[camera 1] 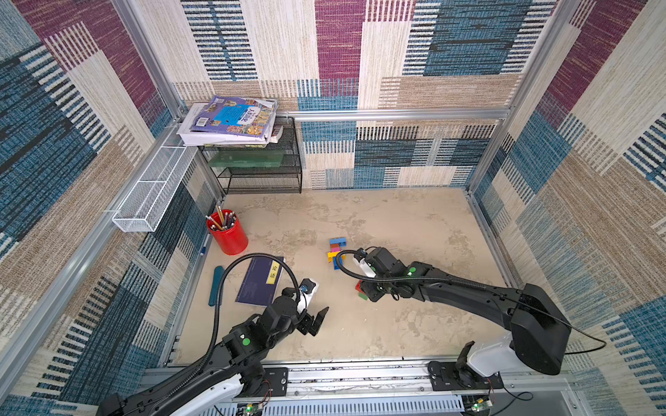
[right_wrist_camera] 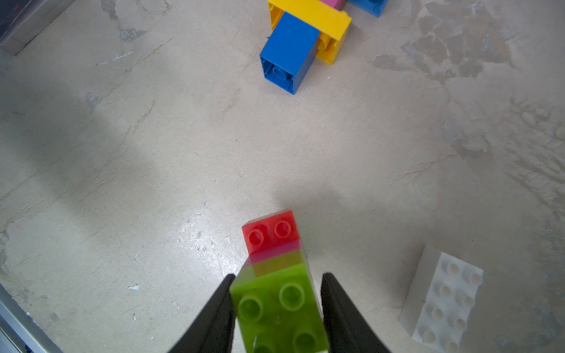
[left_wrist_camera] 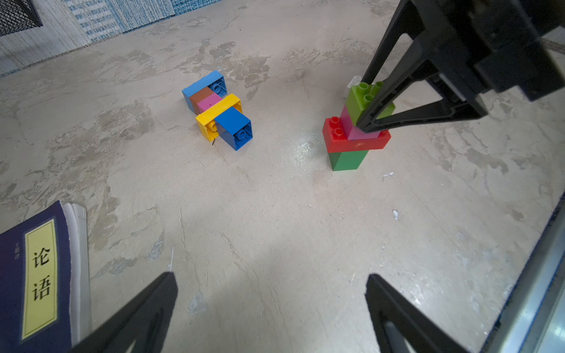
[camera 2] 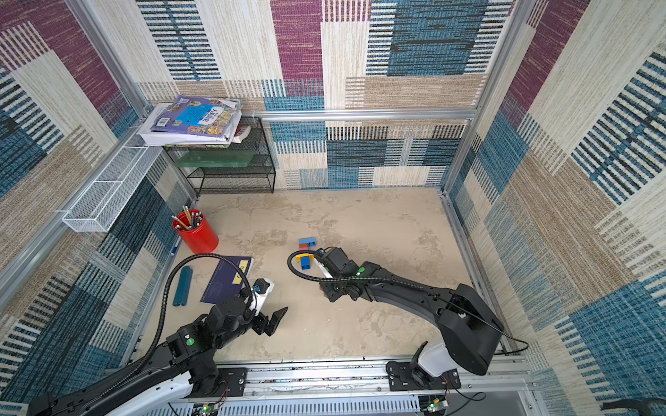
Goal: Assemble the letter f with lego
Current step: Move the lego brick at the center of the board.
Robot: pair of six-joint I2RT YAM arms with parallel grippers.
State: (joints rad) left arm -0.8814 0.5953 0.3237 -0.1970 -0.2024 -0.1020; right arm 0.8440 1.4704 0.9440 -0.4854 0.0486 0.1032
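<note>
- Glossy moulded plastic: the standing stack (left_wrist_camera: pixel 354 137) rises from a dark green brick (left_wrist_camera: pixel 348 159) through a red brick (left_wrist_camera: pixel 336 137) and a pink brick (left_wrist_camera: pixel 347 120) to a lime-green brick (right_wrist_camera: pixel 275 305). Its round studs face up, the face that takes a further piece.
- Right gripper (right_wrist_camera: pixel 276 275): black tapered fingers (right_wrist_camera: pixel 214 311) flank the lime-green brick on two smooth opposite sides, drawn in narrow. Contact looks likely, but a firm hold cannot be told. The flat sides probably offer better purchase than the studded top.
- Lying group (left_wrist_camera: pixel 218 110): light blue, brown, pink, yellow and blue pieces joined, resting sideways on the table (left_wrist_camera: pixel 244 214) with hollow undersides showing. It sits well apart from the stack, and is judged to be the other part of the letter.
- White brick (right_wrist_camera: pixel 443 299): oblong with two rows of studs, it lies loose and flat near the stack, within easy reach.
- Left gripper (left_wrist_camera: pixel 270 276): spread fully wide and empty, it hangs over bare table beside the book (left_wrist_camera: pixel 30 275), clear of the work.
- The table is beige, mottled and stone-like, mostly matte with one faint shiny patch.
</note>
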